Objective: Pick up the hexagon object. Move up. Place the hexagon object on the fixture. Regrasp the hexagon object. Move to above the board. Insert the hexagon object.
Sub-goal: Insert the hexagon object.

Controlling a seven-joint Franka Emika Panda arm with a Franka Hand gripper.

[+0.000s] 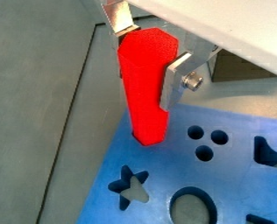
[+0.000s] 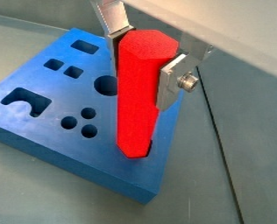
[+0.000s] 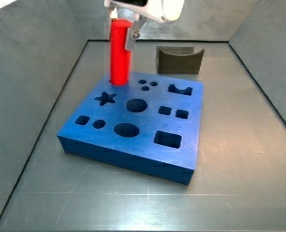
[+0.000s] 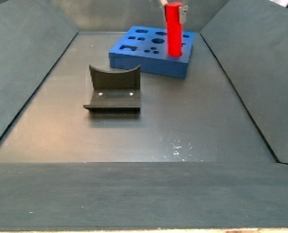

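Note:
The hexagon object is a bright red prism, held upright with my gripper shut on its upper end, a silver finger pressed on each side. Its lower end meets the blue board at a corner near the star cut-out. Both wrist views show this, with the bar over the board edge. In the side views the bar stands on the board. The fixture stands apart from the gripper.
Grey sloping walls surround the dark floor. The board carries several cut-outs: star, circles, squares.

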